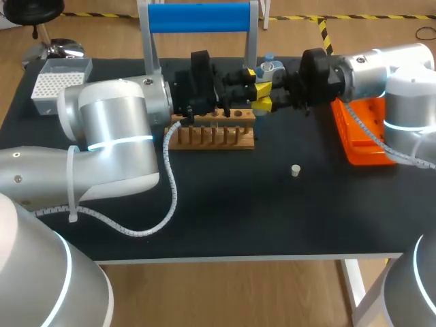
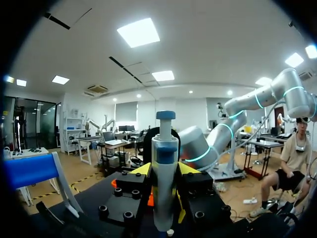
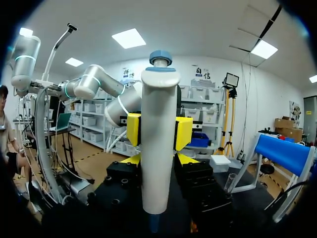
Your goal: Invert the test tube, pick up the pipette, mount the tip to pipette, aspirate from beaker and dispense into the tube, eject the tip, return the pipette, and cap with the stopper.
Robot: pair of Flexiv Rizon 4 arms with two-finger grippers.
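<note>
Pipette [image 3: 158,139] above black table [image 1: 272,218], stopper [image 1: 296,170] near rack [image 1: 211,136]

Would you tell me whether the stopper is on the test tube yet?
Off: the stopper lies alone on the table, apart from the rack.

A laboratory bench. On the black table [image 1: 272,218] a wooden test-tube rack [image 1: 211,136] stands at upper middle, a white box of pipette tips [image 1: 58,85] at upper left, and a pipette [image 3: 157,139] is held upright by the grippers above the table.
</note>
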